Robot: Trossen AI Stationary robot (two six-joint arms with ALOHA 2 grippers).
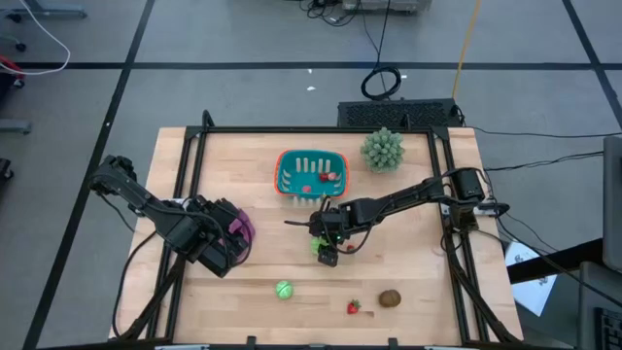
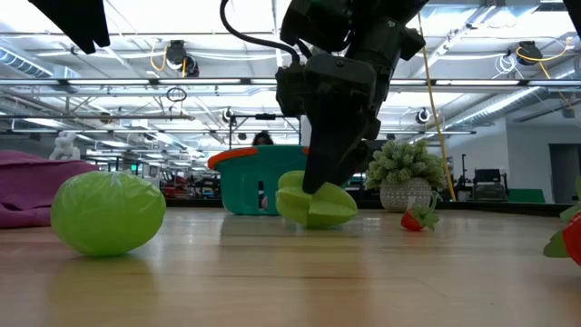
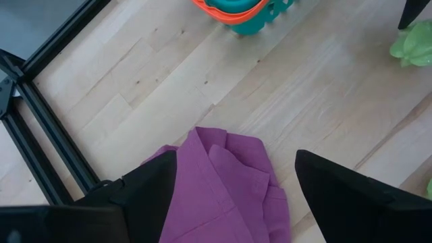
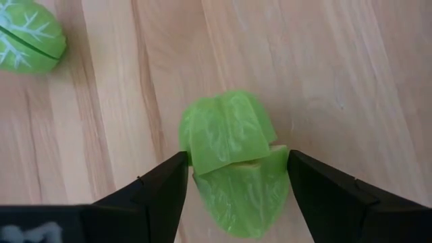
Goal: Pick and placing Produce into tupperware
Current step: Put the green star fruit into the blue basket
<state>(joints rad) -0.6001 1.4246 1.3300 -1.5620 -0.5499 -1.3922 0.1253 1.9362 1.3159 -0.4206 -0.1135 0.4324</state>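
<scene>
A leafy green produce piece (image 4: 233, 158) lies on the wooden table near its middle (image 1: 322, 247), and my right gripper (image 4: 235, 162) is part open around it. A round green piece (image 1: 283, 289) rests on the table nearer the front edge, with a red strawberry (image 1: 354, 307) and a brown kiwi-like piece (image 1: 390, 297) to its right. The teal tupperware with an orange rim (image 1: 282, 167) stands toward the far edge and holds small red pieces (image 1: 328, 176). My left gripper (image 3: 236, 162) hangs open above the purple cloth (image 3: 229, 196) at the table's left. My right gripper has the green piece's two opposite sides (image 4: 192, 162) between its two fingers. The fingers (image 2: 331, 154) slant down onto it from above and from the table's right. The piece's underside (image 2: 313, 218) looks to rest on the table.
A spiky pale-green plant ball (image 1: 383, 149) stands at the far right, beside the tupperware. Black frame rails (image 1: 194, 165) run along the table's left, far and right sides. Bare wood lies between the leafy green piece and the tupperware.
</scene>
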